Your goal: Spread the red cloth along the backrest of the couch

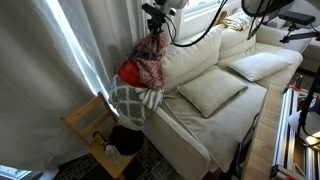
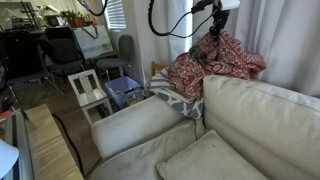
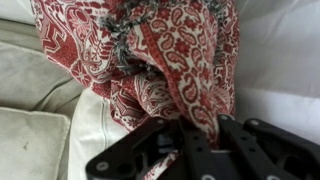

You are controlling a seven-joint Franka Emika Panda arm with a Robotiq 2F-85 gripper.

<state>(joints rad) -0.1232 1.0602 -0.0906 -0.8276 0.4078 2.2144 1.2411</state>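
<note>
— Where is the red cloth [image 2: 218,62] from where you stand?

— Up at the end of the couch [image 2: 150,128], bunched in a heap on the top corner of the backrest [image 2: 265,110]. It is gathered, not laid flat; most of the backrest's top edge is bare.

— And the jaws?

— They come down from above and are pinching a fold of it. In the wrist view the paisley fabric [image 3: 150,50] funnels down into a narrow strip between the two black fingers [image 3: 185,150], which are closed against it on both sides.

— Is the cloth off the couch, or resting on it?

— Both. The pinched part is pulled up into a peak, and the rest sags below it onto the corner. In an exterior view the red cloth [image 1: 146,62] hangs right under the jaws, and its lower edge meets a grey and white patterned blanket [image 1: 132,100] draped over the armrest.

— I see that blanket from here too [image 2: 170,96], just under the red heap.

— On the seat there are two cream pillows: one lying flat near the middle [image 1: 212,92], another further along [image 1: 262,66]. Neither touches the cloth.

— What is beside the couch?

— A pale curtain [image 1: 60,50] hangs behind the corner. In an exterior view a small white chair [image 2: 90,92] stands on the floor past the armrest, with a blue bin [image 2: 126,92] near it, both well apart from the cloth.

— Can you see the cloth's pattern?

— Red with white paisley, and a dark frayed patch near the top of the wrist view.
</note>
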